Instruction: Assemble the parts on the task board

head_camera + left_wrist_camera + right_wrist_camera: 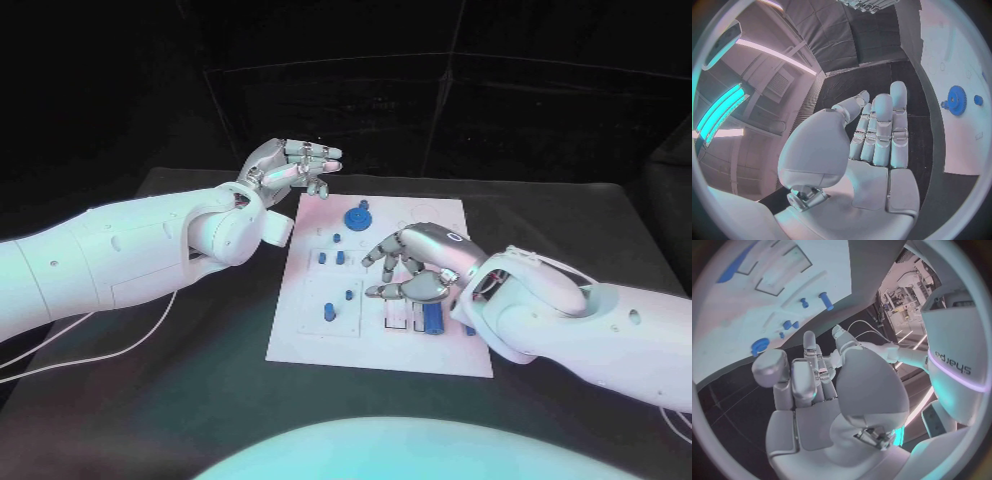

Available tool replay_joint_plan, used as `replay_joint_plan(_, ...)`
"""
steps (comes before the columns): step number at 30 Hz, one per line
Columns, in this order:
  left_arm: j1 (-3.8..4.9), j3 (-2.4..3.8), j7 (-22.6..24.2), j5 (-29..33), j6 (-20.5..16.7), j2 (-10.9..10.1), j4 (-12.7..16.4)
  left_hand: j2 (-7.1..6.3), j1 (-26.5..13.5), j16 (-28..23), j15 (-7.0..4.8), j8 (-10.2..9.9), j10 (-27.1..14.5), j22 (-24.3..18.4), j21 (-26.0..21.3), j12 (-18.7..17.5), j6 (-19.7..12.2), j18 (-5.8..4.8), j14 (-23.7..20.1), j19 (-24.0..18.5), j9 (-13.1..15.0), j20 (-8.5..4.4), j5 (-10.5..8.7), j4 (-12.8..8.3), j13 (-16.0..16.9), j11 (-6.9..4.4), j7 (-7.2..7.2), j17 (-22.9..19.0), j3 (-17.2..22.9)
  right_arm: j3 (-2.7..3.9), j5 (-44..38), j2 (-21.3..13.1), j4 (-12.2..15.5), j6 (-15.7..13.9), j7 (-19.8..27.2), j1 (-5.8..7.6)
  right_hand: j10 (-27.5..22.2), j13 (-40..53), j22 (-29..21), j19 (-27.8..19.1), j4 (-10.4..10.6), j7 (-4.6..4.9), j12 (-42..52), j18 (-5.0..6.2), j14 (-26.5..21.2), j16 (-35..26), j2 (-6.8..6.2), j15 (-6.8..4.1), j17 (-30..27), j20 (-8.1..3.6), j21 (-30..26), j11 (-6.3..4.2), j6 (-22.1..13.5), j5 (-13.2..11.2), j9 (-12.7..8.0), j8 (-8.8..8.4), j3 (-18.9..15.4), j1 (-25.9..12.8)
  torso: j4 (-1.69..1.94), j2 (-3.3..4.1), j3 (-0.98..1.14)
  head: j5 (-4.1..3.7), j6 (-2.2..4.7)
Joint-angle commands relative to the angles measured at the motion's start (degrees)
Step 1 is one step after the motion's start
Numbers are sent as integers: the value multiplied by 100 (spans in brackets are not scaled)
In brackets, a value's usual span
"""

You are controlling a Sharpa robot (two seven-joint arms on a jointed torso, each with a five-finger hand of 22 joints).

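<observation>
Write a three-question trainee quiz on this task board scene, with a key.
1. True or false: the left hand holds a blue part.
2. Which hand hovers over the task board? A) left B) right C) both
3. Fill in: the blue gear lies near the board's ___ edge, far or near, seen from the robot.

Key
1. False: the left wrist view shows its palm bare and its fingers straight.
2. B: the right hand is above the board's middle, while the left hand is off the board's far left corner.
3. Far.
</observation>
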Motion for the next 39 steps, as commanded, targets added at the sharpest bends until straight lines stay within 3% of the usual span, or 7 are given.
replay_joint_plan(1, 7, 4, 21, 14, 53, -9, 12, 10, -12, -35, 4, 36, -28, -9, -26, 27, -44, 79, -18, 6, 0, -22, 9, -1, -2, 4, -11, -12, -35, -2, 1012, -307, 142, -201, -635, 25, 561, 1588, 326, 136, 130, -94, 1528, -138, 207, 169, -16, -103, 256, -91, 204, -112, 123, 182, 25, 113, -228, -150, -40, -22, -6, -177, 35)
replay_joint_plan(3, 7, 4, 21, 15, 54, -18, 18, 10, -12, -35, 4, 36, -28, -9, -26, 27, -44, 79, -18, 6, 0, -22, 9, -1, -2, 4, -11, -12, -35, -2, 1135, -570, 230, -60, -858, 37, 757, 4075, 710, 251, 329, -148, 3714, -217, 280, 497, 55, -153, 818, -161, 439, -188, 186, 210, 55, 288, -560, -241, -53, -26, -9, -284, 63)
replay_joint_plan(4, 6, 3, 21, 15, 53, -22, 18, 10, -12, -35, 4, 36, -28, -9, -26, 27, -44, 79, -18, 6, 0, -22, 9, -1, -2, 4, -11, -12, -35, -3, 1173, -684, 262, 2, -962, 41, 729, 4621, 826, 276, 390, -138, 4142, -218, 291, 585, 145, -113, 992, -186, 505, -190, 151, 256, 54, 321, -615, -220, -65, -29, -8, -304, 70)
replay_joint_plan(9, 2, 1, 23, 15, 55, -30, 21, 10, -12, -35, 4, 36, -28, -9, -26, 27, -44, 79, -18, 6, 0, -22, 9, -1, -2, 4, -11, -12, -35, -8, 1064, -1053, 348, 248, -1494, 46, 674, 5745, 1028, 299, 729, -147, 5015, -265, 302, 755, 232, -131, 1293, -120, 632, -157, 46, 366, 91, 599, -1082, -236, -107, -37, 4, -341, 86)
replay_joint_plan(15, -6, 0, 24, 15, 60, -36, 28, 10, -12, -35, 4, 36, -28, -9, -26, 27, -44, 79, -18, 6, 0, -22, 9, -1, -2, 4, -11, -12, -35, -16, 670, -1193, 379, 522, -2182, 5, 735, 6110, 1202, 334, 1159, -174, 5250, -283, 326, 854, 125, -138, 1499, -136, 730, -155, 27, 536, 164, 827, -1418, -391, -119, -45, 9, -366, 77)
replay_joint_plan(31, -18, -1, 15, 15, 70, -71, 52, 10, -12, -35, 4, 36, -28, -9, -26, 27, -44, 79, -18, 6, 0, -22, 9, -1, -2, 4, -11, -12, -35, -31, 429, -818, 244, 841, -2702, -238, 732, 6172, 1228, 332, 1176, -198, 5263, -284, 334, 889, 164, -149, 1576, -147, 745, -174, 35, 508, 237, 974, -1503, -493, -103, -31, 1, -371, 62)
replay_joint_plan(39, -18, -1, -12, 15, 86, -83, 58, 10, -15, -36, 4, 40, -33, -11, -29, 30, -48, 78, -19, 5, 0, -21, 9, -1, -3, 5, -10, -17, -41, -32, 447, -670, 149, 1243, -2787, -326, 707, 6139, 1231, 329, 1171, -199, 5229, -285, 334, 892, 191, -150, 1582, -149, 746, -175, 23, 504, 254, 1003, -1502, -485, -108, -29, -2, -351, 34)
